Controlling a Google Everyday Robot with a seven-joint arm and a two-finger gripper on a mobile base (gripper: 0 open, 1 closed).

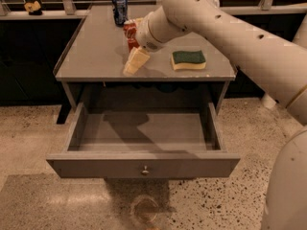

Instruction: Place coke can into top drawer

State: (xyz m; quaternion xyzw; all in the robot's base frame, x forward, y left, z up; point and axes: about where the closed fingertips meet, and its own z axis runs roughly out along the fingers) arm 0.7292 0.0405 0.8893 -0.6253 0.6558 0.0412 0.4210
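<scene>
End effector [135,55] — beside coke can [129,31]

Office or lab setting: grey drawer cabinet [96,51], speckled terrazzo floor [29,128], pincer [135,57] over the cabinet's top.
</scene>
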